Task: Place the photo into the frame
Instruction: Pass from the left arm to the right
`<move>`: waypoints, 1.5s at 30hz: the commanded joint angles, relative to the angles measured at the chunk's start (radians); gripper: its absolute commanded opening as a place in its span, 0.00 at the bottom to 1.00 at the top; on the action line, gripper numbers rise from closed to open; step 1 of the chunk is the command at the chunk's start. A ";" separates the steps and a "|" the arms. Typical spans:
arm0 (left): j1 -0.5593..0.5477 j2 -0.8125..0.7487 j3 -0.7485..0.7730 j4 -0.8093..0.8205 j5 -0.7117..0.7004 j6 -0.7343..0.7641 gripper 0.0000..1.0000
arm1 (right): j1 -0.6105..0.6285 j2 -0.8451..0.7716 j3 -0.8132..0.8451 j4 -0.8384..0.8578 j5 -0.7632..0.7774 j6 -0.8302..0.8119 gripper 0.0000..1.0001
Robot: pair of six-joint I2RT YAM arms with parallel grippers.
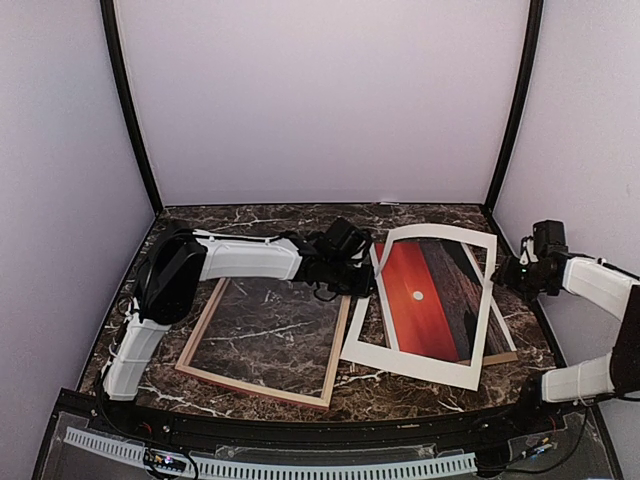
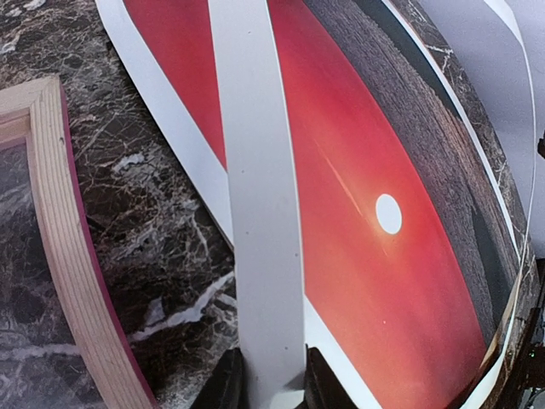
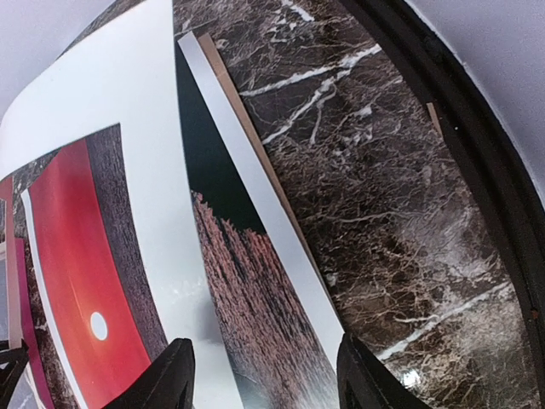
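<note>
The photo (image 1: 418, 300), a red-orange sunset with a small white sun, lies right of centre on a brown backing board (image 1: 503, 356). It also shows in the left wrist view (image 2: 383, 273) and the right wrist view (image 3: 247, 281). A white mat board (image 1: 412, 364) lies askew over it. My left gripper (image 1: 366, 266) is shut on the mat's left rail (image 2: 260, 213), which runs between its fingers (image 2: 223, 388). The frame (image 1: 200, 340) lies pale side up on the left, apart from the photo, with its pink edge visible (image 2: 81, 281). My right gripper (image 1: 506, 272) is open and empty over the photo's right edge, fingers (image 3: 174, 375) spread.
The dark marble table (image 1: 260, 225) is bounded by black posts and white walls at the back and sides. In the right wrist view the brown backing edge (image 3: 255, 145) sticks out beside the print, with a black rim (image 3: 477, 162) at the table's right side.
</note>
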 commanded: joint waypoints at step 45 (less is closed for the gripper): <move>0.048 -0.153 -0.161 0.182 0.177 -0.125 0.23 | -0.029 0.042 -0.153 0.276 -0.388 0.003 0.44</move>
